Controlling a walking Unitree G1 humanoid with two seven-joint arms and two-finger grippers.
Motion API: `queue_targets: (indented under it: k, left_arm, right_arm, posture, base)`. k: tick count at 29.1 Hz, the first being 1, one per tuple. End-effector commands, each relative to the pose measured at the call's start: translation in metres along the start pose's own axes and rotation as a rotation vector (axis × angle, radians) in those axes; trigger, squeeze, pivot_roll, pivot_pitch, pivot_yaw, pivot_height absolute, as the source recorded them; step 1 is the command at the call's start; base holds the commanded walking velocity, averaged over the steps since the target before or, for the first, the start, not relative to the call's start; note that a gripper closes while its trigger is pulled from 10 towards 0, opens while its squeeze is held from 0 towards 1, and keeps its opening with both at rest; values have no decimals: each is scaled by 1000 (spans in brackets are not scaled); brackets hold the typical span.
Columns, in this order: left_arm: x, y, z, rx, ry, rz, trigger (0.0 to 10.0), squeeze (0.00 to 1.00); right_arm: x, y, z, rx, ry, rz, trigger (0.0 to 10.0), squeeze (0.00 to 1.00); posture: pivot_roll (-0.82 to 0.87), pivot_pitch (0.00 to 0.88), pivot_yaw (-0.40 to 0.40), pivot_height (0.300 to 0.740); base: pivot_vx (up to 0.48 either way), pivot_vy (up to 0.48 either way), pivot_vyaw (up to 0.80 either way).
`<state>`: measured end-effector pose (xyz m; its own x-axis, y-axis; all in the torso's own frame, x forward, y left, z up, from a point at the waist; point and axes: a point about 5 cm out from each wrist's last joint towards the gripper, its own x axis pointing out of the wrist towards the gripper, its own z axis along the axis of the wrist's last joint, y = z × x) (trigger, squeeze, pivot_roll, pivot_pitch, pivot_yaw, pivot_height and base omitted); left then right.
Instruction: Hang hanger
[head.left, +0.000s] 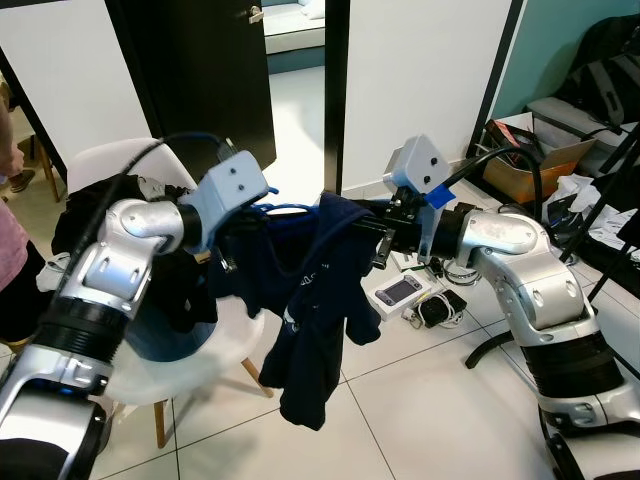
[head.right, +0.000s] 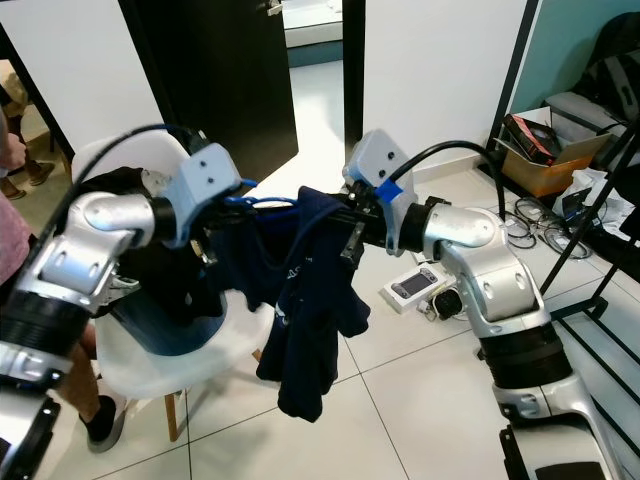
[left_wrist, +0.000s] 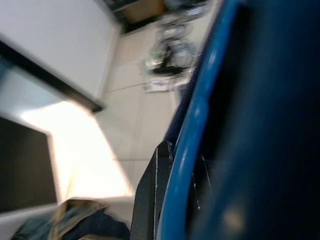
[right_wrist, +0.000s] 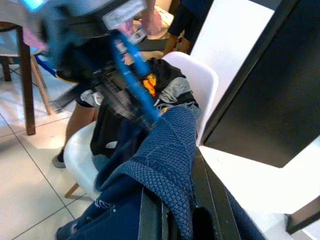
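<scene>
A dark navy knit garment (head.left: 310, 300) hangs in the air between my two arms, above the tiled floor. Part of a blue hanger (head.left: 285, 208) shows at its top edge. My left gripper (head.left: 232, 238) is at the garment's left end, mostly buried in cloth. In the left wrist view the blue hanger (left_wrist: 192, 130) runs right along a black finger (left_wrist: 150, 200), so it appears shut on the hanger. My right gripper (head.left: 350, 222) reaches in from the right, shut on the garment's upper edge. The knit cloth (right_wrist: 165, 165) is draped over its fingers (right_wrist: 205, 205).
A white chair (head.left: 200, 360) piled with dark clothes stands just behind and left of the garment. A person (head.left: 10, 250) is at the far left. Small devices (head.left: 400, 292), cables and a cardboard box (head.left: 530, 165) lie on the floor at right, by a black rack (head.right: 600, 260). A dark door (head.left: 200, 70) stands behind.
</scene>
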<state>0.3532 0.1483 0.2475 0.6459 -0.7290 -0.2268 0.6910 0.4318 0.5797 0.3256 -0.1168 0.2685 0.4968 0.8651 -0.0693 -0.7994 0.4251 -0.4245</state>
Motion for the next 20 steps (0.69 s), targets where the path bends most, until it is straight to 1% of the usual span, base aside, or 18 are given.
queue_targets:
  k: [1, 2, 3, 4, 5, 7, 8, 9, 10, 11, 12, 13, 14, 16, 17, 18, 19, 20]
  left_arm:
    - [5, -15, 17, 35, -97, -113, 10000, 0]
    - [5, -15, 17, 35, -97, -113, 10000, 0]
    - [-4, -14, 13, 53, -85, -157, 10000, 0]
    - [-4, -14, 13, 53, -85, -157, 10000, 0]
    - [-17, -6, 4, 78, -32, -173, 10000, 0]
    - [-17, -6, 4, 78, -32, -173, 10000, 0]
    - [-31, 3, -5, 93, 28, -162, 10000, 0]
    - [-31, 3, -5, 93, 28, -162, 10000, 0]
    - [-43, 13, -11, 107, 81, -141, 10000, 0]
    - [-43, 13, -11, 107, 81, -141, 10000, 0]
    - [-55, 25, -15, 114, 131, -91, 10000, 0]
    - [-62, 35, -17, 119, 160, -49, 10000, 0]
    - [-62, 35, -17, 119, 160, -49, 10000, 0]
    - [-70, 45, -18, 117, 185, 9, 10000, 0]
    - [-70, 45, -18, 117, 185, 9, 10000, 0]
    - [-75, 55, -18, 109, 189, 92, 10000, 0]
    - [-75, 55, -18, 109, 189, 92, 10000, 0]
    - [-78, 60, -18, 105, 189, 146, 10000, 0]
  right_arm:
    - [17, 16, 16, -56, -67, 96, 0, 0]
    - [17, 16, 16, -56, -67, 96, 0, 0]
    - [13, 12, 12, -53, -40, 81, 10000, 0]
    - [13, 12, 12, -53, -40, 81, 10000, 0]
    - [4, 7, 7, -59, -2, 67, 10000, 690]
    - [4, 7, 7, -59, -2, 67, 10000, 690]
    - [-8, 2, 1, -66, 40, 56, 10000, 1000]
    - [-8, 2, 1, -66, 40, 56, 10000, 1000]
    - [-20, -1, -4, -77, 87, 54, 10000, 1000]
    - [-20, -1, -4, -77, 87, 54, 10000, 1000]
    - [-34, -6, -11, -101, 160, 39, 10000, 1000]
    - [-45, -10, -16, -113, 213, 21, 10000, 1000]
    - [-45, -10, -16, -113, 213, 21, 10000, 1000]
    - [-57, -16, -22, -124, 272, -10, 10000, 1000]
    - [-57, -16, -22, -124, 272, -10, 10000, 1000]
    - [-73, -24, -34, -159, 397, -57, 10000, 1000]
    - [-73, -24, -34, -159, 397, -57, 10000, 1000]
    - [-84, -29, -42, -184, 483, -85, 10000, 1000]
  posture:
    - [9, 16, 36, 740]
    - [9, 16, 36, 740]
    - [8, 18, 36, 740]
    - [8, 18, 36, 740]
    - [10, 19, 35, 740]
    - [10, 19, 35, 740]
    - [10, 20, 35, 740]
    - [10, 20, 35, 740]
    - [9, 22, 36, 740]
    - [9, 22, 36, 740]
    - [12, 23, 34, 740]
    - [12, 23, 34, 740]
    - [12, 23, 34, 740]
    - [12, 23, 34, 740]
    - [12, 23, 34, 740]
    - [9, 19, 37, 740]
    - [9, 19, 37, 740]
    - [9, 19, 37, 740]
  base:
    - [0, 0, 0]
    - [0, 0, 0]
    - [0, 0, 0]
    - [0, 0, 0]
    - [0, 0, 0]
    - [0, 0, 0]
    - [0, 0, 0]
    - [0, 0, 0]
    - [0, 0, 0]
    - [0, 0, 0]
    - [0, 0, 0]
    - [0, 0, 0]
    - [0, 0, 0]
    - [0, 0, 0]
    - [0, 0, 0]
    - [0, 0, 0]
    - [0, 0, 0]
    - [0, 0, 0]
